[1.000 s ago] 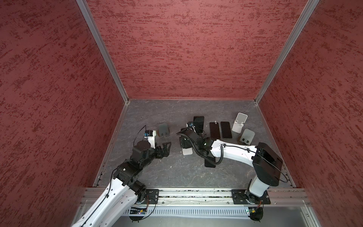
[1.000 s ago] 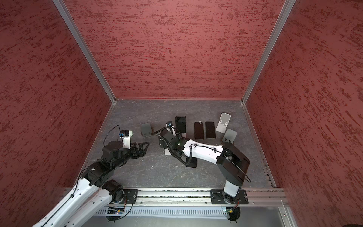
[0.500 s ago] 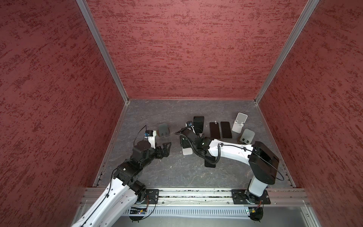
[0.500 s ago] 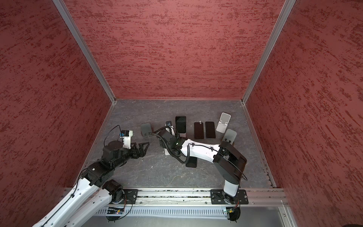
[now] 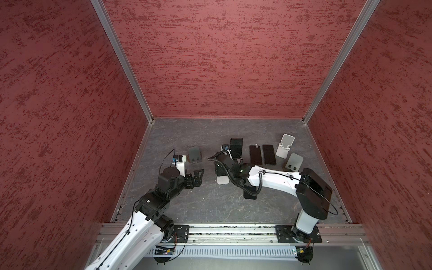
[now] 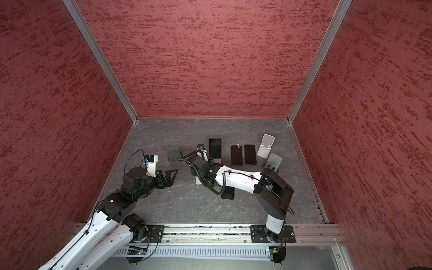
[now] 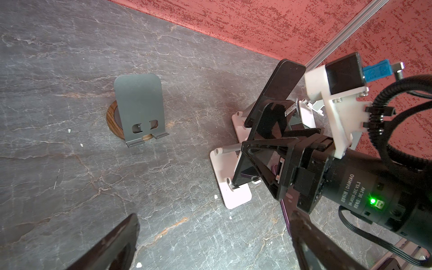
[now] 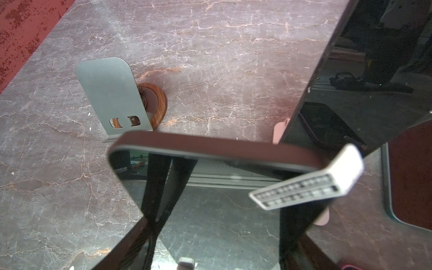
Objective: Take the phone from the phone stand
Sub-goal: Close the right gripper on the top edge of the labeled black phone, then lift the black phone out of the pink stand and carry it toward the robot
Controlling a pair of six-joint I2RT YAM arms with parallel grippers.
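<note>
Near the table's middle stands the white phone stand (image 5: 222, 180) (image 6: 198, 181) (image 7: 236, 196), and my right gripper (image 5: 220, 168) (image 6: 196, 171) sits right over it. The phone is hidden under that gripper in both top views. In the left wrist view the black glossy phone (image 7: 245, 168) leans on the stand with a finger on each long side. In the right wrist view the phone (image 8: 210, 210) fills the space between the fingers of the right gripper (image 8: 217, 233), which is shut on it. My left gripper (image 5: 198, 176) (image 6: 171, 176) (image 7: 214, 217) hangs open and empty to the left.
A grey stand on a wooden ring (image 5: 195, 154) (image 7: 139, 109) (image 8: 109, 93) stands left of the work. Behind, another phone (image 5: 236, 145) leans on a second white stand. Two phones (image 5: 255, 155) (image 5: 269, 154) lie flat, and a dark one (image 5: 250, 194) under the right arm. White (image 5: 285, 145) and grey (image 5: 295, 161) stands are at the right.
The right gripper's jaws have closed in from wide open onto the phone's sides, and its wrist has shifted slightly left. The left arm has stayed put.
</note>
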